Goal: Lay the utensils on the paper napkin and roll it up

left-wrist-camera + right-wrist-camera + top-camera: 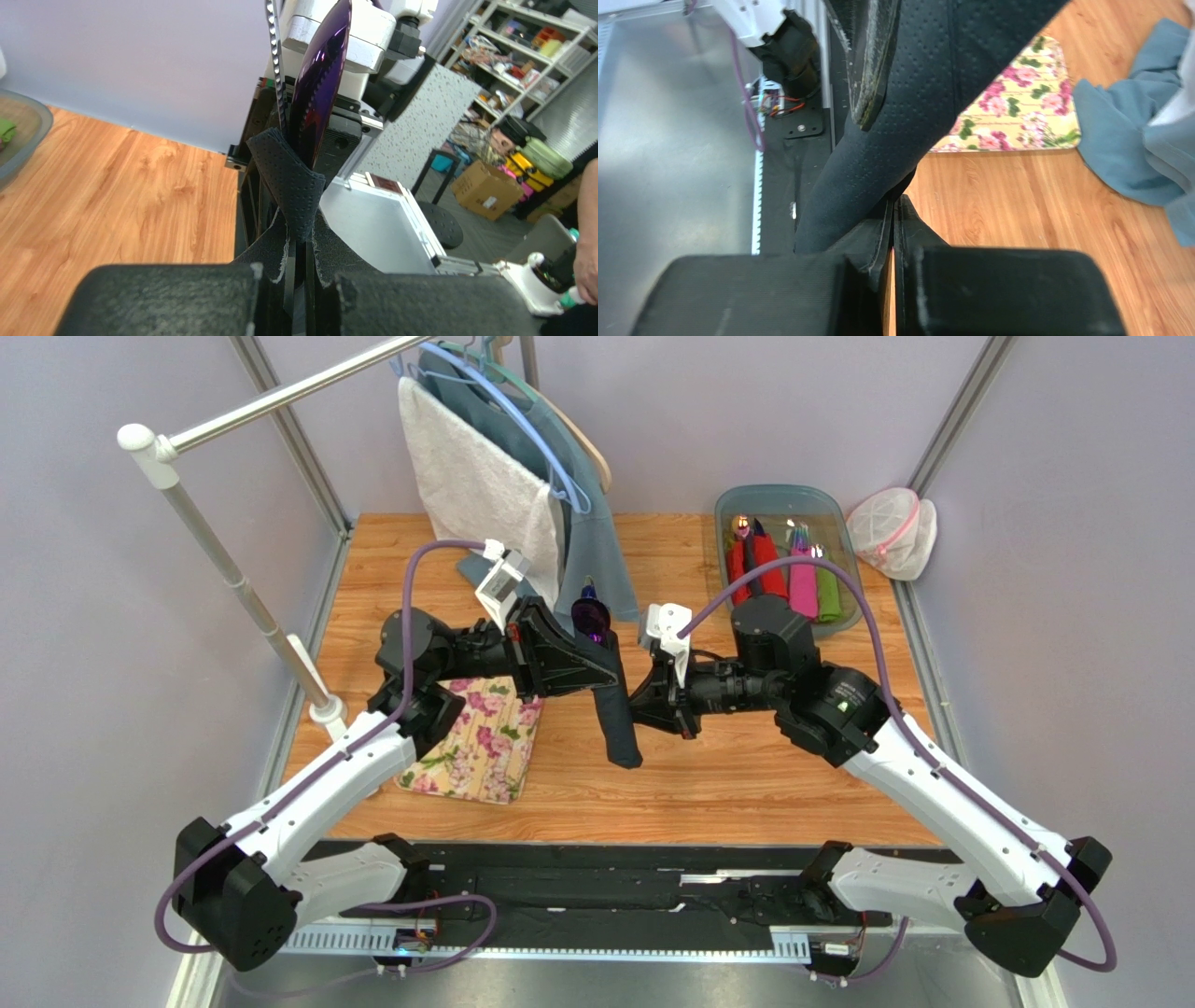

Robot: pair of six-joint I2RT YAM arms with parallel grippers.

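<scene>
The paper napkin (pixel 619 721) is wrapped into a dark roll round the utensils and hangs in the air over the middle of the table. The purple spoon's bowl (pixel 588 611) sticks out of its top. In the left wrist view the spoon (pixel 321 84) and a thin serrated piece (pixel 275 63) rise out of the napkin (pixel 288 182). My left gripper (pixel 606 669) (pixel 302 238) is shut on the roll. My right gripper (pixel 648 697) (pixel 892 217) is shut on the napkin's lower edge (pixel 899 126). The fork is hidden.
A floral cloth mat (pixel 477 735) (pixel 1025 112) lies on the wooden table left of the roll. A clear bin (pixel 835 511) with red, pink and green rolls stands at the back right. Towels (pixel 491 476) hang on a rack at the back; a white stand pole (pixel 239 588) is on the left.
</scene>
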